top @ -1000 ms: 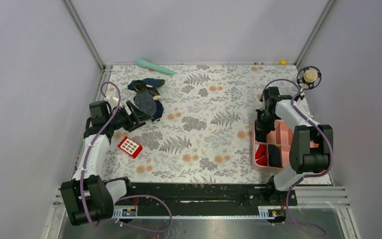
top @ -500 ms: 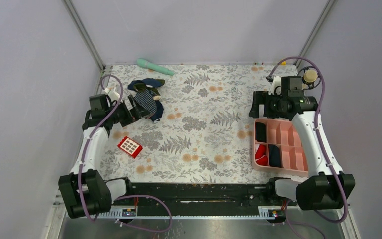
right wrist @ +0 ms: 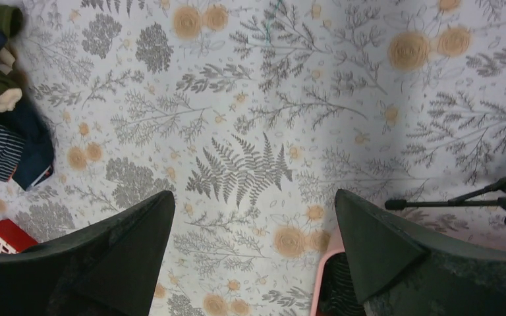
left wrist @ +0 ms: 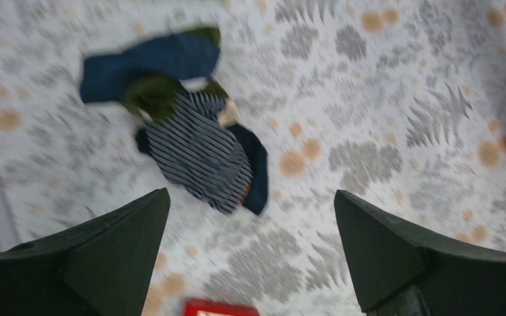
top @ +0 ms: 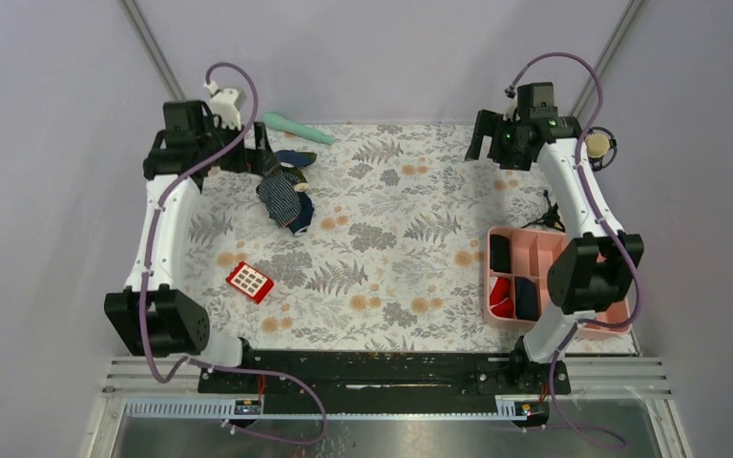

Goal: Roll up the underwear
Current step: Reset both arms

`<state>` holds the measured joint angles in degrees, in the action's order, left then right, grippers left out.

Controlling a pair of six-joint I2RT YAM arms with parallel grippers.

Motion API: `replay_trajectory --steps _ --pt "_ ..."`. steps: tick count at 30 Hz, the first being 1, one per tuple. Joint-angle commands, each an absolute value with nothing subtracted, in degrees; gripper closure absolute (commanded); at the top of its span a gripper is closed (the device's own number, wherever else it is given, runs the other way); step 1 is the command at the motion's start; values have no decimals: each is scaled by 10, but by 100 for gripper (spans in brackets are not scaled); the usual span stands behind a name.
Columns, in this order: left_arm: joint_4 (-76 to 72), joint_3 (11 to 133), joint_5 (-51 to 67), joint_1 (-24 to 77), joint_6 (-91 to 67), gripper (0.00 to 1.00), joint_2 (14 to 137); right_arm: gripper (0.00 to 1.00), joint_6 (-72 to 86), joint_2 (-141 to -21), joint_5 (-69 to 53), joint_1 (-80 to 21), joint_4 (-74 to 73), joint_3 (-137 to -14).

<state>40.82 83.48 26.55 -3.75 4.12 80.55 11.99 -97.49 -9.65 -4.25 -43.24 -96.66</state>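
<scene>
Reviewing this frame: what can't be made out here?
Top view: two dark bundles in the pink tray are too small to identify; the right arm covers its right side.
Left wrist view: striped garment motion-blurred; red keypad cut by the bottom edge.
Right wrist view: tray cut off at the bottom edge.

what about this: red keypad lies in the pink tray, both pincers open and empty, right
No: top view shows the red keypad on the table, left of the pink tray. The left pincer and right pincer are open and empty.
</scene>
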Motion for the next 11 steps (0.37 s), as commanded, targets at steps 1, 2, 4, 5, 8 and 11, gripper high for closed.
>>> replay_trajectory --steps 1,2,4,5,8,11 --pt "423 973 234 -39 89 1 886 1 120 -1022 -98 -45 -468 -1079" --pt "423 1004 233 -38 68 1 906 1 117 -1032 -106 -46 -470 -1096" --pt "427 1046 232 -39 33 1 934 1 111 -1043 -123 -47 -470 -1127" --pt "427 1051 231 -39 26 1 937 0 108 -1051 -120 -47 -476 -1150" --pt "412 1014 233 -39 22 1 913 1 126 -1087 -93 -46 -528 -1238" --pt "378 944 258 -38 31 1 885 1 130 -1094 -94 -47 -526 -1251"
